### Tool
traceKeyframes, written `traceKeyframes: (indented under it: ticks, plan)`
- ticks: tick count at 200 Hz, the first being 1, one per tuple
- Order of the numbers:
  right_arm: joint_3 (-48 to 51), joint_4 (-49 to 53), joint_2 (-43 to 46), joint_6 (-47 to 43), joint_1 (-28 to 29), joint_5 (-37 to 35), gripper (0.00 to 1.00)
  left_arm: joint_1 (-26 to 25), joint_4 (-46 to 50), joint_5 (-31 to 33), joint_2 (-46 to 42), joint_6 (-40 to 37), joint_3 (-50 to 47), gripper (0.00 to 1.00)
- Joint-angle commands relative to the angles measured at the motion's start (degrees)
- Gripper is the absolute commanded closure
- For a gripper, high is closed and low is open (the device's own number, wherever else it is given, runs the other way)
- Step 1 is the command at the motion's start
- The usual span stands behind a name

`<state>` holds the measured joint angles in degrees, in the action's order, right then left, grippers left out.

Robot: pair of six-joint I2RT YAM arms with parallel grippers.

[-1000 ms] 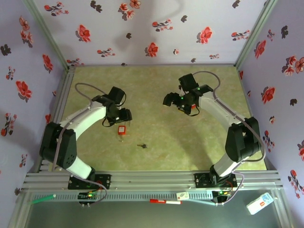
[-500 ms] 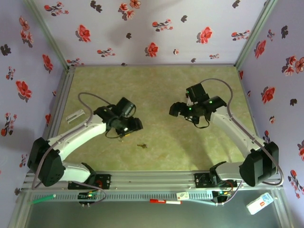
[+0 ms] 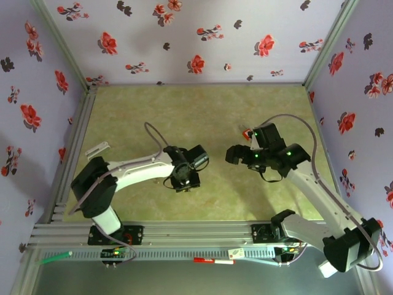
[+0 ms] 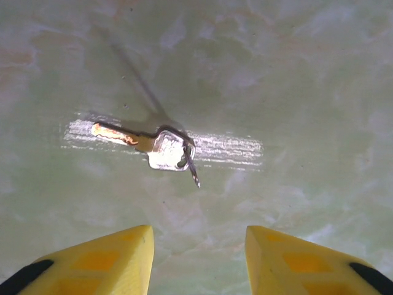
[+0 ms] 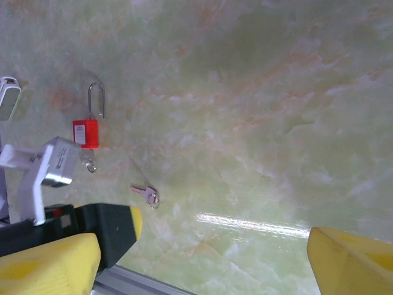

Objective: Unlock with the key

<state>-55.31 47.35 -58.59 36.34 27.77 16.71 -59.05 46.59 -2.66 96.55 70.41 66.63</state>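
Small key [image 4: 147, 143], silvery head, ringed, flat on green marbled tabletop [image 4: 295, 80]

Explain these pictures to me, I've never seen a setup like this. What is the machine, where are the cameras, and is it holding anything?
These are two robot arms bolted to the near edge of a table. One picture looks down from above and shows the left arm and the right arm. The other two come from cameras on the wrists. The yellow tips at the bottom of those are each arm's tool. The left tool hangs open over a small key lying flat on the table. The right tool is open too. Its camera sees the same key and a red padlock lying near it, not touching. Nothing is held.
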Motion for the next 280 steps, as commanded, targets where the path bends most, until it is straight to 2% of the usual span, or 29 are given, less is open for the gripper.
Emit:
traceKeyframes:
  ticks: [1,55,122,145,182,221,248,280]
  plan:
    - [1.9,1.9,3.1,-0.2,0.4,0.1,0.12,0.1,2.9,2.2,3.3,0.5,2.8,0.59]
    - [5.8,1.2,6.1,0.8,0.4,0.8,0.12,0.4,2.8,2.3,8.7,-0.8,5.0,0.63]
    - [6.3,-0.3,4.5,0.6,0.4,1.4,0.12,1.6,3.0,1.9,10.8,-1.7,4.8,0.74]
    - [6.6,-1.0,3.8,0.7,0.4,1.6,0.12,2.1,3.1,1.8,11.3,-2.5,4.3,0.81]
    - [6.4,-1.6,2.9,0.4,0.4,1.7,0.12,2.4,2.7,0.8,11.5,-3.2,2.6,0.86]
    - [6.6,-2.9,2.4,0.8,0.4,1.7,0.12,2.3,2.5,0.4,11.2,-3.8,2.2,0.89]
    - [6.4,-3.4,1.8,0.9,0.4,2.0,0.12,2.2,2.6,0.3,10.3,-4.4,2.0,0.99]
    - [6.4,-4.8,1.9,2.6,-0.1,3.2,0.12,1.9,0.4,1.4,4.0,-5.8,2.4,1.0]
